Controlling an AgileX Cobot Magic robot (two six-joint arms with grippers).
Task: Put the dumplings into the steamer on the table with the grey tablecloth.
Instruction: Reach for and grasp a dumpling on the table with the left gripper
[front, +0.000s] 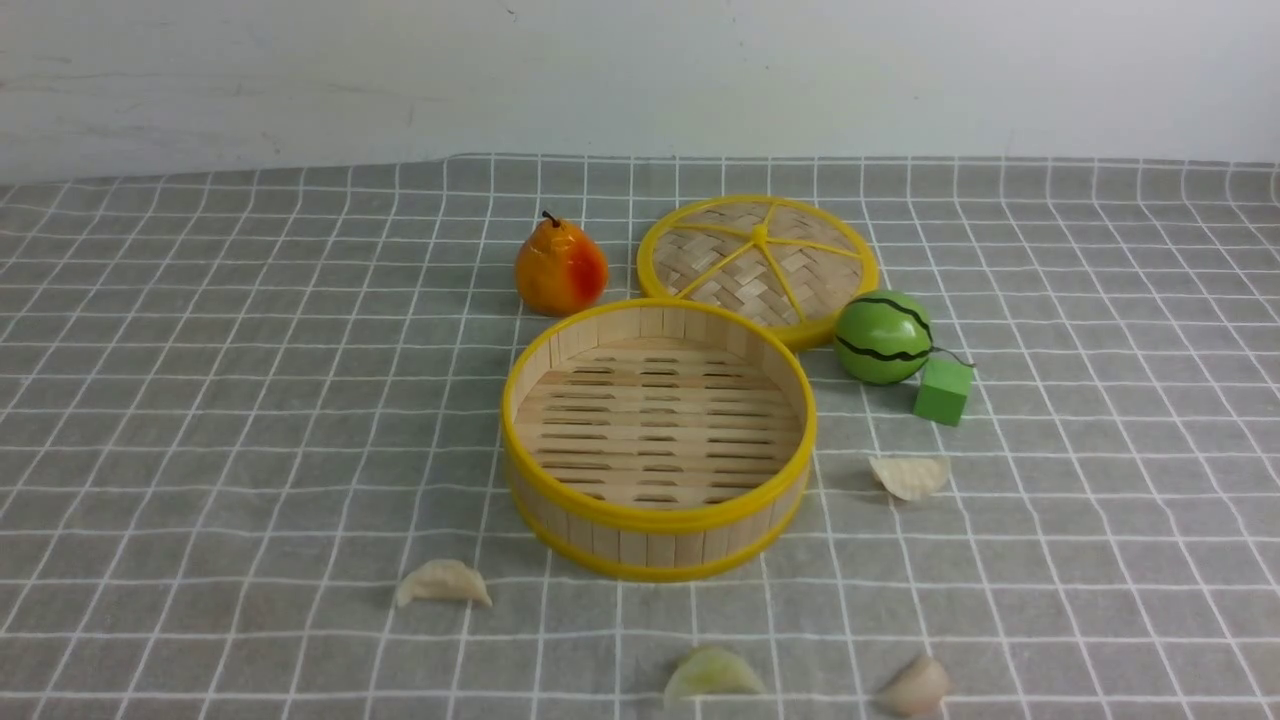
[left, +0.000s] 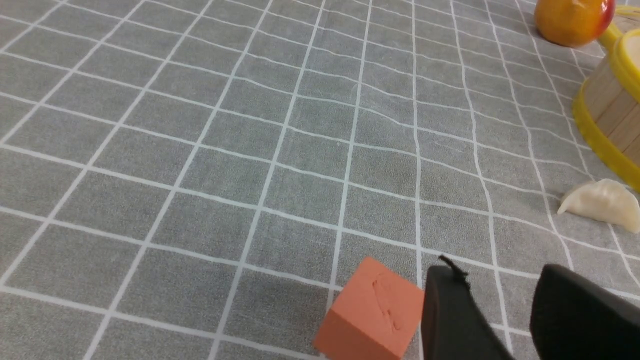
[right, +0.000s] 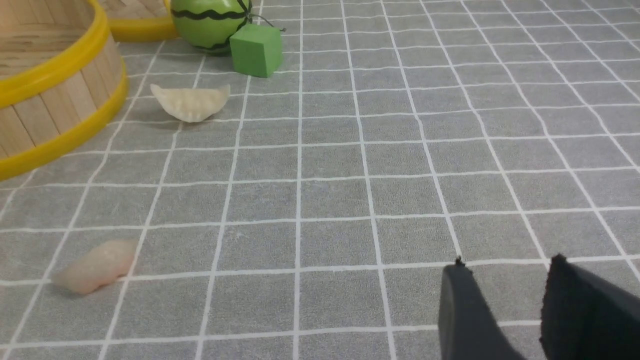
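The steamer (front: 655, 522) stands empty in the middle of the grey tablecloth (front: 200, 400) that covers the table. Several dumplings lie around it on the cloth: one at its front left (front: 443, 583), one to its right (front: 910, 476), and two near the front edge (front: 712, 673) (front: 915, 686). Neither gripper shows in the front view. My left gripper (left: 500, 272) is open over bare cloth, well short of a dumpling (left: 602, 204) beside the steamer (left: 607, 105). My right gripper (right: 507, 263) is open and empty, far from two dumplings (right: 190, 102) (right: 95, 265).
The woven lid (front: 758, 262) lies behind the steamer, with a pear (front: 560, 268) to its left. A green watermelon ball (front: 884, 337) and a green cube (front: 943, 391) are at the back right. An orange cube (left: 372, 312) sits next to my left gripper.
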